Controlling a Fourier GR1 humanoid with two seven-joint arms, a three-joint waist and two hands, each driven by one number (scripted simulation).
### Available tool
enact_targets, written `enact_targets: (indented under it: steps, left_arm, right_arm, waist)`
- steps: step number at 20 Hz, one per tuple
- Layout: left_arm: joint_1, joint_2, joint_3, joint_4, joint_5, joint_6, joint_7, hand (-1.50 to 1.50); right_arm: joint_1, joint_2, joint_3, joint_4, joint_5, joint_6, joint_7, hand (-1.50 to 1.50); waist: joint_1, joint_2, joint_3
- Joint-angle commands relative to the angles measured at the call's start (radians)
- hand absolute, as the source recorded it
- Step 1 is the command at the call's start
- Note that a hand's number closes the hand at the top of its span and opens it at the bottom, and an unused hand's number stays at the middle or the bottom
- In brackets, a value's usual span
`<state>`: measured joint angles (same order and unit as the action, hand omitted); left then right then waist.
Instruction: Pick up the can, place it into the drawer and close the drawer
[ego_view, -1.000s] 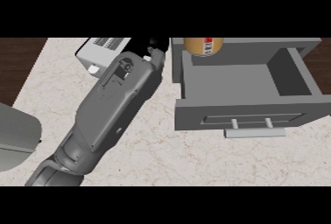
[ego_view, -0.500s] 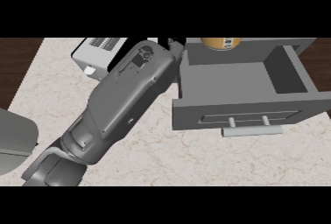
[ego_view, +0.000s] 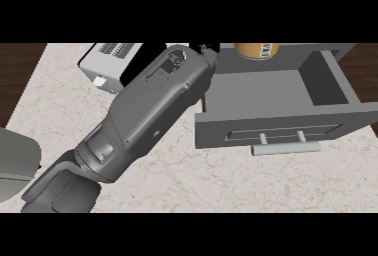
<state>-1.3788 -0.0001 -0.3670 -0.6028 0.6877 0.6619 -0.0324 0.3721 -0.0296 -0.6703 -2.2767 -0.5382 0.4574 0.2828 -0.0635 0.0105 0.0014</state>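
Observation:
The can, orange-yellow with a dark label band, shows at the picture's top edge, over the back of the open grey drawer; its upper part is cut off. My left forearm runs from the lower left up to the drawer's back left corner. Only a black bit of my left hand shows beyond the wrist, just left of the can; whether it touches the can is hidden. The drawer is pulled far out, its front panel with a bar handle facing me. My right hand does not show.
A white and grey box-shaped appliance stands at the back left, partly behind my forearm. A rounded grey shape sits at the left edge. Pale marble counter lies in front of the drawer; dark wood borders it on both sides.
The can has moved right, from the drawer's back left corner to over its back part. My left forearm swung further right and forward with it.

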Motion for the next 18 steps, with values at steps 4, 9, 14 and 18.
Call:
enact_targets:
  steps: [4, 9, 14, 18]
  left_arm:
    - [-0.023, 0.000, -0.110, 0.059, 0.118, 0.027, -0.021, 1.50]
    - [-0.009, 0.000, -0.132, 0.133, 0.127, 0.012, -0.090, -1.50]
    - [-0.046, 0.000, -0.196, 0.126, 0.187, 0.099, -0.030, -1.50]
    - [0.024, 0.000, -0.217, 0.133, 0.220, 0.107, -0.122, -1.50]
  right_arm:
    - [-0.022, 0.000, 0.009, 0.011, 0.020, 0.004, 0.002, -1.50]
    - [-0.037, -0.004, 0.006, 0.033, 0.019, 0.001, 0.002, -1.50]
    - [-0.051, -0.037, -0.003, -0.016, -0.005, -0.025, 0.048, -1.50]
    - [-0.056, -0.026, 0.018, -0.040, -0.004, -0.041, 0.075, -1.50]
  waist:
    - [-0.016, 0.004, 0.001]
    - [-0.012, 0.007, 0.001]
    - [-0.022, 0.005, 0.000]
    - [-0.031, 0.011, 0.000]
